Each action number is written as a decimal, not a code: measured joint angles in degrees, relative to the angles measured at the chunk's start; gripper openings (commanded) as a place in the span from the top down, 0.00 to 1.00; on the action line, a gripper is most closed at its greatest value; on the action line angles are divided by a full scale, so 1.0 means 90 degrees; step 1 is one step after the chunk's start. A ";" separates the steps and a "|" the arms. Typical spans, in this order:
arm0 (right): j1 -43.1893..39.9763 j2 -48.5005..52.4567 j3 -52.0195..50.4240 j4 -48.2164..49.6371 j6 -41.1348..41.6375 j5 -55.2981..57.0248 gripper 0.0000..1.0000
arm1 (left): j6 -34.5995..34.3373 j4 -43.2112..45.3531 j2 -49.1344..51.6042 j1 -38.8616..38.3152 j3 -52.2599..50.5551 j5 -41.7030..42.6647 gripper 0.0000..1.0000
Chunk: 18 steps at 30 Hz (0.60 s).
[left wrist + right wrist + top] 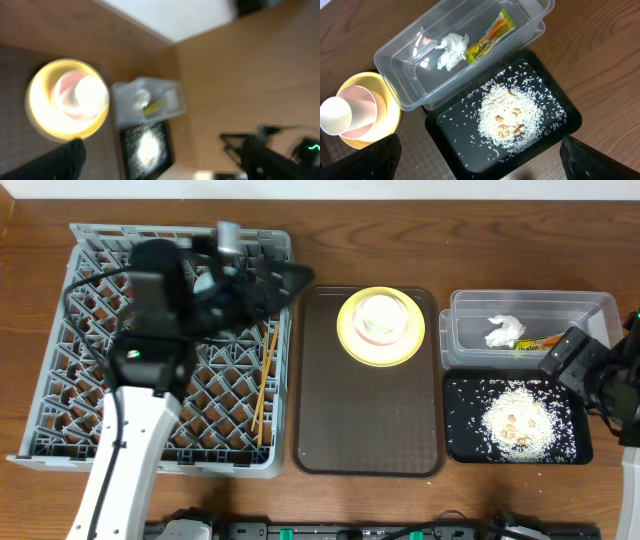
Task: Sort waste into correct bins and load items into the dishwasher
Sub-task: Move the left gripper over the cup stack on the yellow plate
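In the grey dishwasher rack [90,395] lie two wooden chopsticks [265,380]. My left gripper [290,282] hangs open and empty over the rack's far right corner. The yellow plate [352,345] sits on the brown tray with a pale bowl [381,320] and a white cup [335,116] stacked on it. The clear bin [575,308] holds the crumpled napkin [451,50] and the green-and-orange wrapper [490,36]. Rice scraps [512,117] lie piled in the black tray [462,442]. My right gripper [480,165] hovers open above the black tray, nothing between its fingers [357,157].
The dark brown serving tray [365,420] lies between the rack and the bins. The clear bin's near edge overlaps the black tray's far rim. The left wrist view is blurred; it shows the plate [40,120], the clear bin [122,112] and the black tray [162,160]. Bare wooden table surrounds everything.
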 measured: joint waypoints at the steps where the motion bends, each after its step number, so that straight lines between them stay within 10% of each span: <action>1: -0.0002 0.0000 0.0000 0.0002 0.0000 0.0000 0.01 | 0.0228 -0.0347 0.0053 -0.0216 0.0148 -0.0321 0.02; 11: 0.0000 0.0000 0.0000 0.0000 0.0000 0.0000 0.01 | 0.2280 -0.3769 0.1528 -0.2737 0.3366 -0.4082 0.02; 18: 0.0000 0.0000 0.0000 0.0002 0.0000 -0.0002 0.01 | 0.3337 -0.3956 0.3126 -0.3485 0.4080 -0.4503 0.02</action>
